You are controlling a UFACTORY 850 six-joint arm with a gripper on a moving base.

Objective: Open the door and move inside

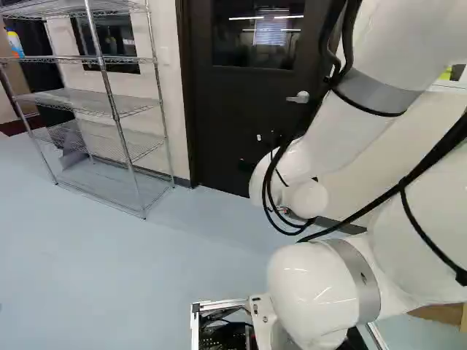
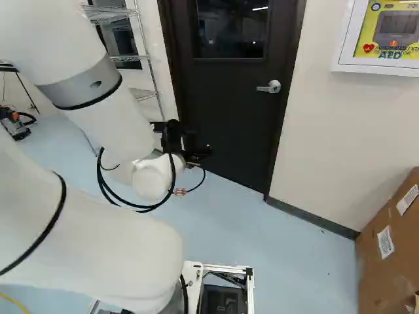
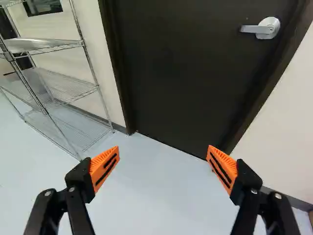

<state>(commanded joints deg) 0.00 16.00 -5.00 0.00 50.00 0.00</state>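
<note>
Short of the closed door, the gripper hangs apart from its lever handle, fingers spread wide, holding nothing, with wire shelving left of the door.

Bright room, strip glare on door window, soft shadows

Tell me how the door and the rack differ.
The door is a dark, solid panel, while the rack is silvery metal with open wire shelves.
The door has a window and a lever handle; the rack shows neither.
The door is shut in its frame, whereas the rack stands freely on the floor.
Both are upright, side by side.
</note>
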